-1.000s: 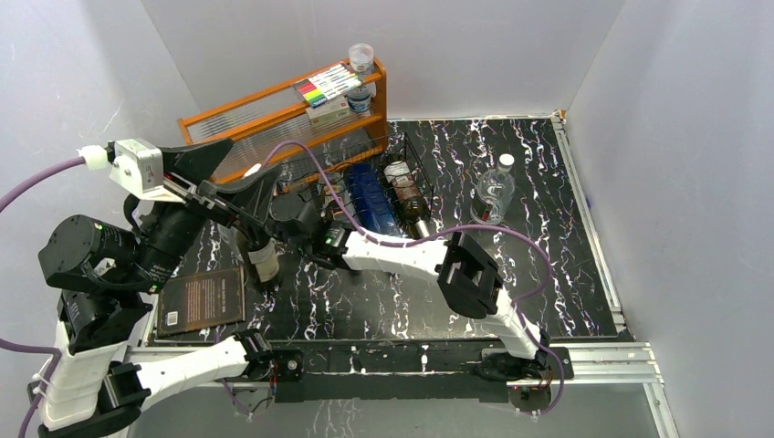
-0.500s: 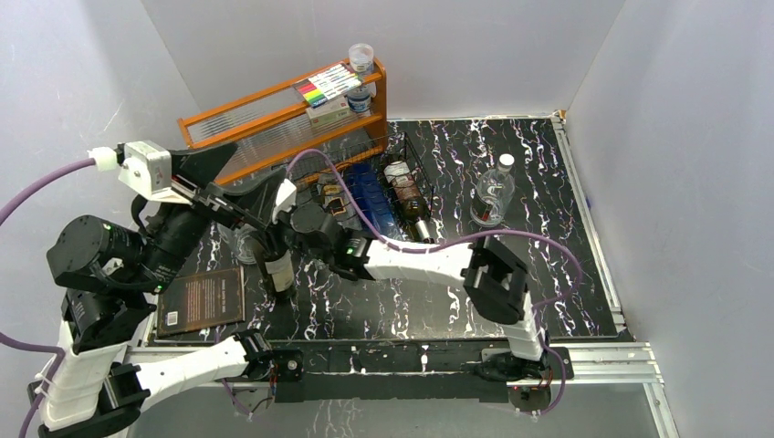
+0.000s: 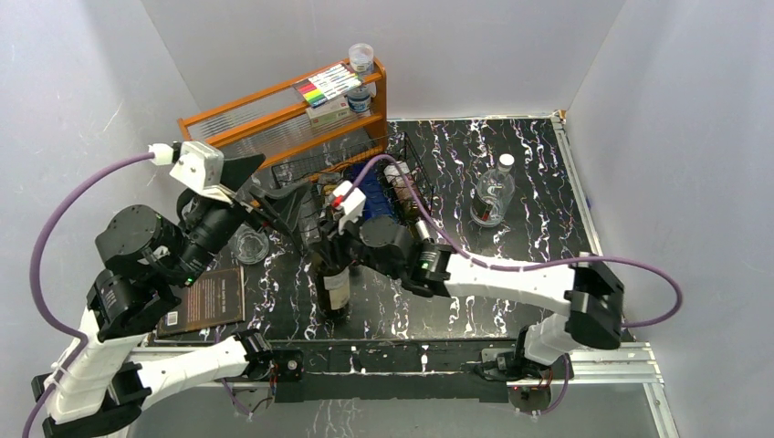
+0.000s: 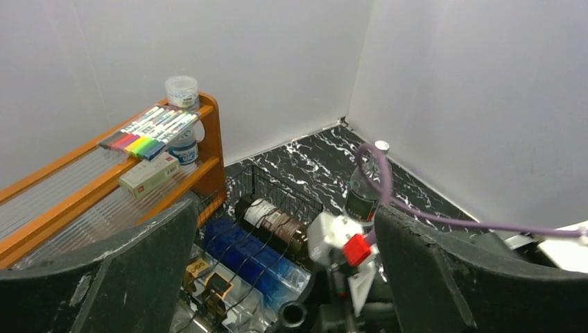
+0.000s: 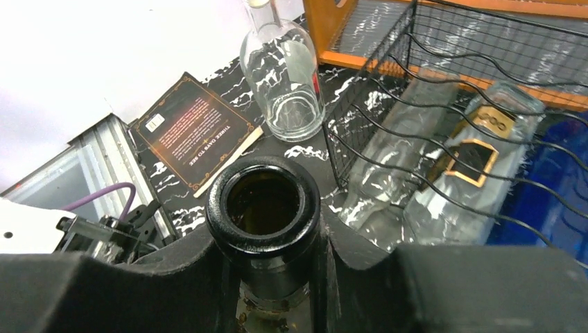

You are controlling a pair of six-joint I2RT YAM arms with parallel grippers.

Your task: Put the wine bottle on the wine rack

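Note:
The wine bottle [image 3: 333, 285] is dark, open-mouthed and upright at the near middle of the table. My right gripper [image 3: 327, 239] is shut on its neck; the right wrist view shows both fingers [image 5: 173, 277] clamped under the bottle's lip [image 5: 263, 202]. The black wire wine rack [image 3: 379, 178] stands behind it and holds a clear, a blue and a brown bottle lying down; it also shows in the right wrist view [image 5: 416, 118]. My left gripper [image 3: 274, 189] is open and empty, hovering just left of the bottle's top, whose mouth [image 4: 292, 313] shows between its fingers [image 4: 104, 277].
An orange wooden shelf [image 3: 274, 119] with markers and a jar stands at the back left. A clear glass bottle [image 3: 252, 245] stands left of the wine bottle, and a dark book [image 3: 203, 299] lies at the near left. Another clear bottle [image 3: 493, 192] stands at the right.
My right gripper has carried the wine bottle to the right and nearer the front edge. My left gripper has followed to the right, still open.

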